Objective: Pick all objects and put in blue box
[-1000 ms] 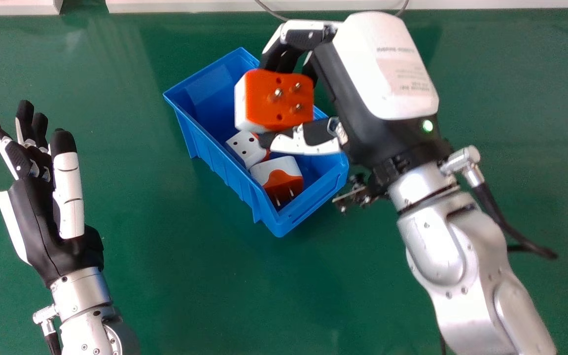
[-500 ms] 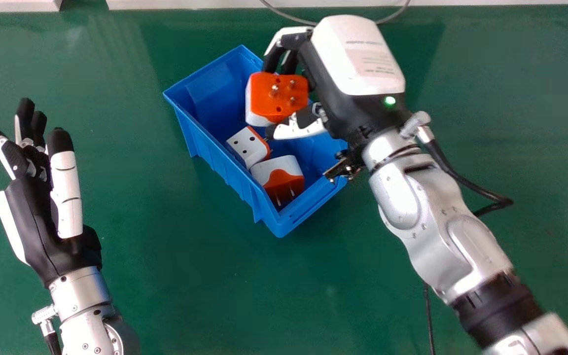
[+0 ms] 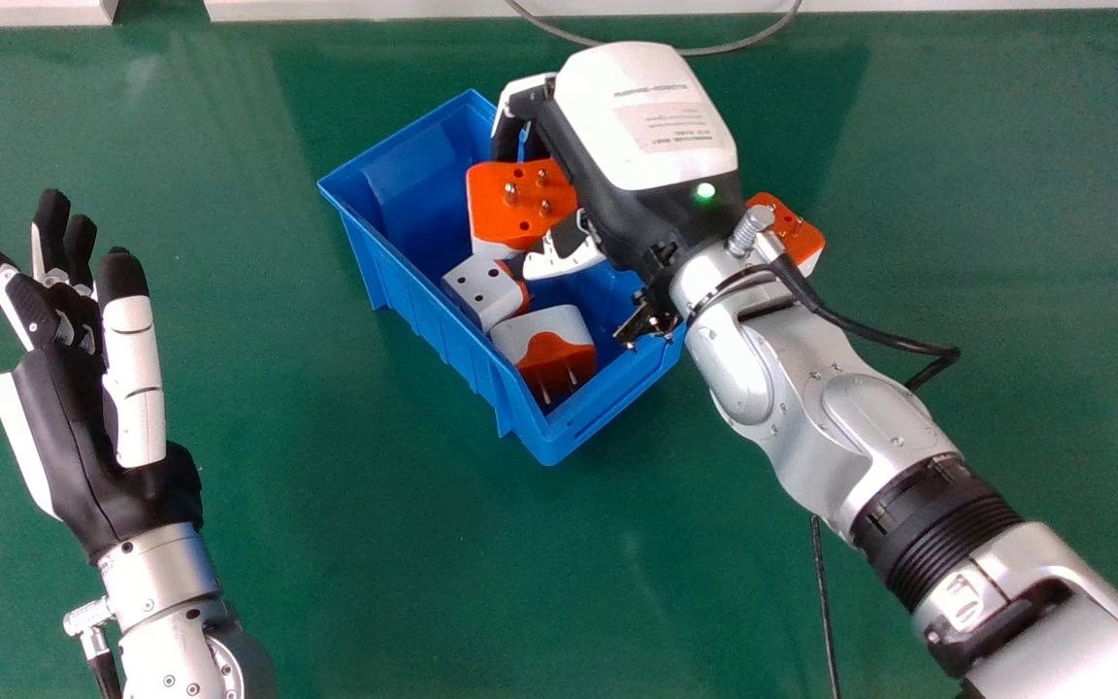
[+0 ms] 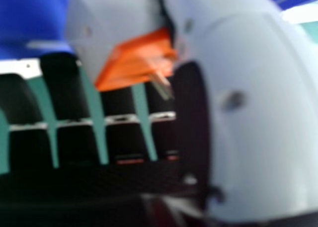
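Observation:
Over the blue box [image 3: 433,340], my right hand [image 3: 564,248] holds a large orange-and-white plug adapter [image 3: 518,216], its pins facing up. In the right hand view, the curled fingers and thumb of my right hand [image 4: 64,90] are around the adapter [image 4: 131,60]. Inside the box lie a small white adapter with holes [image 3: 484,289] and a white-and-orange plug [image 3: 547,345]. Another orange-and-white adapter [image 3: 797,233] is on the table beyond my right wrist, partly hidden by it. My left hand [image 3: 83,417] stays open at the left, palm up, holding nothing.
The green table [image 3: 375,573] spreads around the box. A grey cable [image 3: 705,50] crosses the far edge, near a white ledge [image 3: 345,8]. A black cable [image 3: 819,602] runs beside my right forearm.
My right hand has moved left with the large adapter, its forearm swinging left too. The adapter beyond the wrist has come into sight. My left hand has barely shifted.

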You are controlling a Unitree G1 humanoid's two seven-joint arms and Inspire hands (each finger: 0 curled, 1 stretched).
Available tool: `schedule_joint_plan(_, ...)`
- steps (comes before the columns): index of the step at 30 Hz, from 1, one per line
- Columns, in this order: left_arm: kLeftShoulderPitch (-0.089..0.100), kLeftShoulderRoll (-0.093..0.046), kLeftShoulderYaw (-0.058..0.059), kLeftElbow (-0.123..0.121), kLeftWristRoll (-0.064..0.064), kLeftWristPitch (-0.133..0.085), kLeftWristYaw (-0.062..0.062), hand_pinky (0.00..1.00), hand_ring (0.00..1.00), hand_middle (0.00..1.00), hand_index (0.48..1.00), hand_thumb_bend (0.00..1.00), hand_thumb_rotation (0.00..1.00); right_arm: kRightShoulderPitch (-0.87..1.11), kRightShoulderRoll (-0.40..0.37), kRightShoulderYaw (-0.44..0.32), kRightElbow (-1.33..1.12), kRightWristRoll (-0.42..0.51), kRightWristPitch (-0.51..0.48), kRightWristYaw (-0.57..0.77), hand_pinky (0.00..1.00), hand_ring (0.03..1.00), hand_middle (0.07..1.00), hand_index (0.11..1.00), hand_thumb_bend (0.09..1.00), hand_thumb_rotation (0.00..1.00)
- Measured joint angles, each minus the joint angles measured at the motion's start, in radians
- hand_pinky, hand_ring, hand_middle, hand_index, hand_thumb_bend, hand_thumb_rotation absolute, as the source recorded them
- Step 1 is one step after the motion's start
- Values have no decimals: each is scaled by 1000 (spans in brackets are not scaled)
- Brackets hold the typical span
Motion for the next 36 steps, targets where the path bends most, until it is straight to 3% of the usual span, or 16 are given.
schedule_joint_plan(8, 0, 0, 0, 0, 9, -1, 10, 901, 947, 955, 943, 688, 717, -3, -26, 32, -62, -6, 30, 72, 297, 411, 488, 510, 515, 0)
schedule_joint_plan(9, 0, 0, 0, 0, 9, -1, 10, 901, 946, 954, 941, 682, 716, -2, -32, 39, -75, -7, 36, 82, 413, 537, 622, 617, 660, 48)
schedule_joint_plan(10, 0, 0, 0, 0, 9, -1, 10, 900, 946, 953, 941, 680, 716, 0, -39, 48, -90, -10, 47, 91, 463, 592, 677, 660, 716, 71)
schedule_joint_plan(12, 0, 0, 0, 0, 9, -1, 9, 900, 946, 953, 941, 680, 716, 6, -44, 51, -108, -21, 59, 101, 463, 592, 677, 660, 716, 71)
schedule_joint_plan(13, 0, 0, 0, 0, 9, -2, 9, 900, 946, 953, 942, 675, 717, 9, -47, 53, -124, -25, 71, 116, 506, 643, 727, 700, 762, 93)
schedule_joint_plan(17, 0, 0, -1, 3, 10, -3, 10, 896, 944, 948, 938, 666, 715, 19, -55, 55, -171, -23, 97, 167, 804, 924, 954, 922, 949, 249)
schedule_joint_plan(19, 0, 0, 0, 5, 10, -4, 11, 894, 944, 948, 937, 665, 715, 22, -57, 54, -186, -21, 109, 187, 877, 976, 985, 971, 985, 283)
schedule_joint_plan(26, -1, 0, -1, 8, 8, -4, 8, 911, 951, 956, 940, 680, 714, 49, -62, 51, -237, -1, 113, 199, 983, 1000, 1000, 1000, 1000, 298)
schedule_joint_plan(31, -9, 0, -1, 11, 6, -4, 2, 914, 952, 957, 940, 704, 704, 61, -78, 38, -317, 2, 132, 224, 999, 1000, 1000, 1000, 1000, 289)
schedule_joint_plan(36, -14, -1, -1, 13, -5, -3, -4, 919, 954, 956, 937, 706, 700, 101, -100, 4, -446, 5, 161, 251, 1000, 1000, 1000, 1000, 1000, 319)
